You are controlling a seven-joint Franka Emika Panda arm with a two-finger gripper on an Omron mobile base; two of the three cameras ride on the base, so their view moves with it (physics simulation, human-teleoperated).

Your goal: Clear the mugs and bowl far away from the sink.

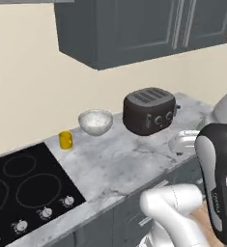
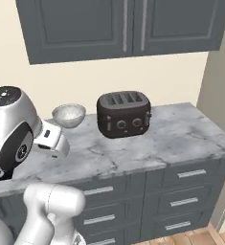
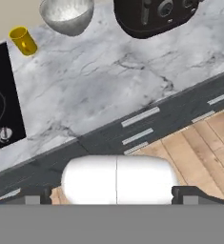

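1. The bowl (image 1: 95, 121) sat upright on the marbled surface (image 1: 120, 166), back near the wall, between the yellow mug (image 1: 65, 140) and the toaster (image 1: 148, 111).
2. The yellow mug stood upright, near the bowl but apart from it, close to the back corner of the stovetop (image 1: 23, 193).
3. The stovetop lay flush in the surface on that same side — black, with ring marks and a row of knobs (image 1: 45, 212) along its front edge.
4. The dark toaster stood on the other side of the bowl, slots up, its dials facing the room.
5. From the right base view the bowl (image 2: 69, 115) and toaster (image 2: 123, 115) showed against the cream wall, with bare marble running on to the end of the surface (image 2: 181, 139).
6. Grey wall cabinets (image 2: 123, 26) hung above; grey drawers (image 2: 185, 186) with pale bar handles ran below the surface.
7. In the hand view the two dark fingers (image 3: 199, 194) stood at opposite sides of the bottom edge — spread wide, with nothing between them.
8. That view looked down on the front edge of the surface (image 3: 108, 86), the drawer fronts and a wood floor (image 3: 204, 152); the mug (image 3: 24, 40), bowl (image 3: 66, 15) and toaster (image 3: 156, 16) lay along its far side, well apart from the fingers.
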